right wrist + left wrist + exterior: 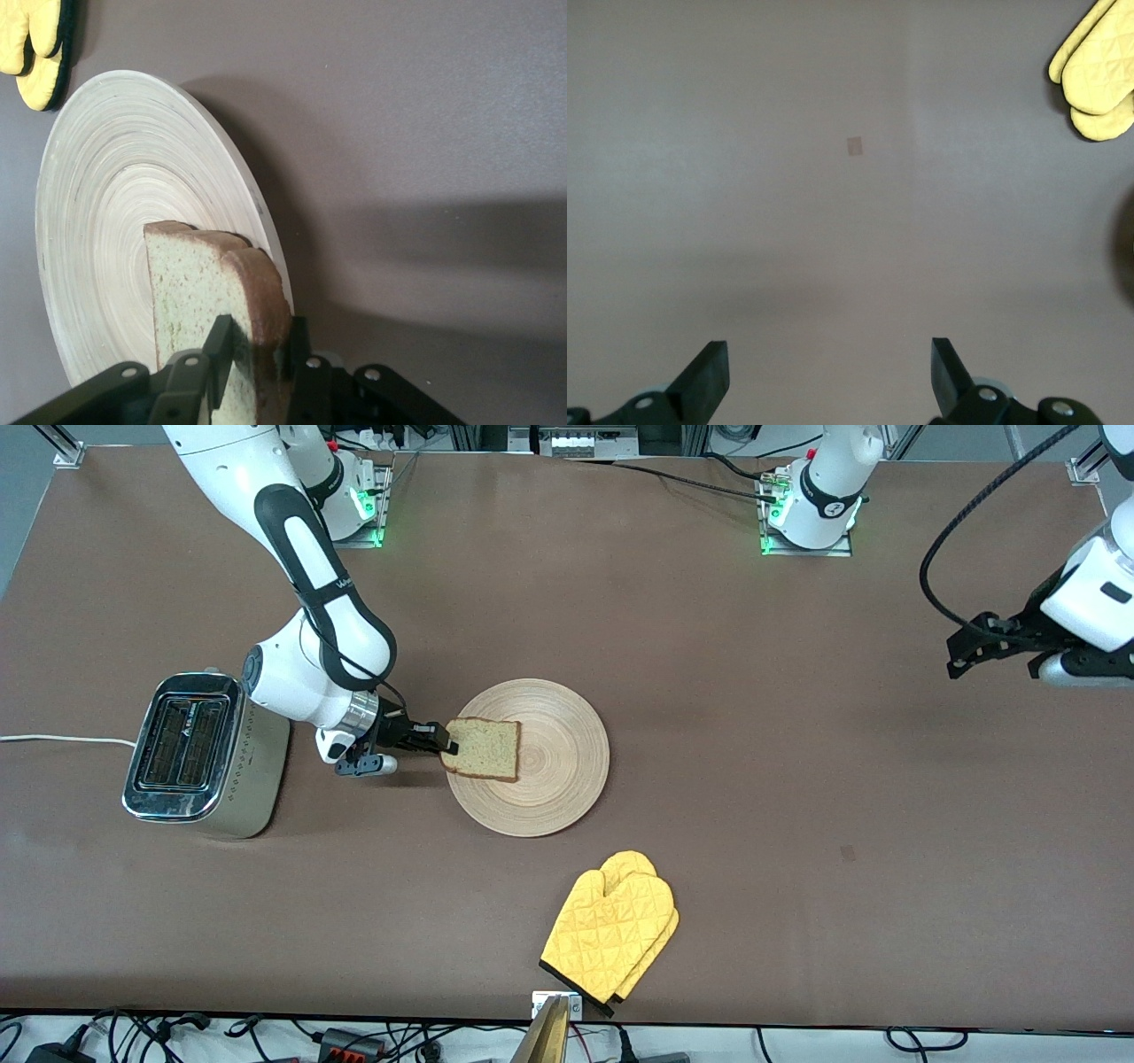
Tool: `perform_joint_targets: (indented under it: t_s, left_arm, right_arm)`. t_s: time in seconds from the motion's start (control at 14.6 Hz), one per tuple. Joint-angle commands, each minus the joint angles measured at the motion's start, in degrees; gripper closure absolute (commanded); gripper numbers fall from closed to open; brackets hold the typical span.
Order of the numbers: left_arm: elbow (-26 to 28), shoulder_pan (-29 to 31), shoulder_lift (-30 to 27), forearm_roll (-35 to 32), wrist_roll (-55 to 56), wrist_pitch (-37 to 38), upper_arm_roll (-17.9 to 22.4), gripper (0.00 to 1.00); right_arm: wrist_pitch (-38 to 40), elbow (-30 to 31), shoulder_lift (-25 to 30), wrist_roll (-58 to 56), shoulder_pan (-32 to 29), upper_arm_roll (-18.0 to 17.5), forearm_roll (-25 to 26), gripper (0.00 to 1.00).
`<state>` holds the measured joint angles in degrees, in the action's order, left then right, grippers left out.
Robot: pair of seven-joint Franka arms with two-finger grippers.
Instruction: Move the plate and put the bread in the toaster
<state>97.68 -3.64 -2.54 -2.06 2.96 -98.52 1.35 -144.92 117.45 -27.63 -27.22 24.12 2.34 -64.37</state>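
The pale wooden plate lies mid-table. The square slice of bread rests on it at the rim that faces the toaster. My right gripper reaches in low from the toaster's end. It is closing on the bread's crust edge, one finger on each face. The toaster stands toward the right arm's end of the table, both slots up and nothing in them. My left gripper waits open above bare table at the left arm's end.
A yellow oven mitt lies nearer to the front camera than the plate, by the table's edge. The toaster's white cord runs off the right arm's end of the table.
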Motion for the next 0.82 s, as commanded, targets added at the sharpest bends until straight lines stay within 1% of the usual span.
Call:
perform_joint_targets:
  t_s: [0.0, 0.07, 0.27, 0.41, 0.48, 0.75]
  left_arm:
    - [2.8, 1.9, -1.8, 0.9, -0.6, -1.9, -1.9, 0.00]
    - [2.7, 2.0, -1.8, 0.9, -0.6, -1.9, -2.0, 0.00]
    - [1.6, 2.1, -1.0, 0.9, -0.5, -1.2, -2.1, 0.00]
    - [-2.3, 4.4, 1.4, 0.9, -0.5, 0.3, -4.2, 0.00]
    - [-3.9, 4.8, 2.8, 0.9, -0.5, 0.3, -4.3, 0.00]
    - [-4.4, 4.3, 3.4, 0.8, -0.5, 0.8, -4.4, 0.00]
  right_arm:
    - [-0.2, -1.2, -0.5, 0.1, 0.6, 0.3, -1.3, 0.83]
    - [-0.2, -1.3, -0.5, 0.1, 0.7, 0.3, -1.3, 0.86]
    - [-0.1, -1.3, -0.5, 0.1, 0.6, 0.3, -1.3, 0.85]
    - [0.0, -1.3, -0.5, 0.1, 0.4, 0.3, -0.9, 0.85]
    - [0.0, -1.3, -0.6, 0.0, 0.3, 0.4, -0.8, 0.86]
    - [0.0, -1.2, -0.8, -0.6, -0.1, 0.4, -0.7, 0.86]
